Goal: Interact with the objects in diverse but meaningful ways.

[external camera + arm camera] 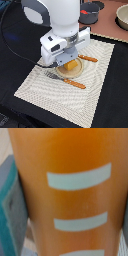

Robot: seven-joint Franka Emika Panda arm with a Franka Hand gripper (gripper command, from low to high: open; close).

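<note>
One bread piece sits in the hand over the plate; a loose grip risks it slipping.

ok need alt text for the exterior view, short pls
A white robot arm's gripper holds a yellow block-like toy over a round tan plate, set on a beige placemat. An orange-handled fork and knife flank the plate.

Bread piece held over plate; fork and knife flank plate on placemat
</note>
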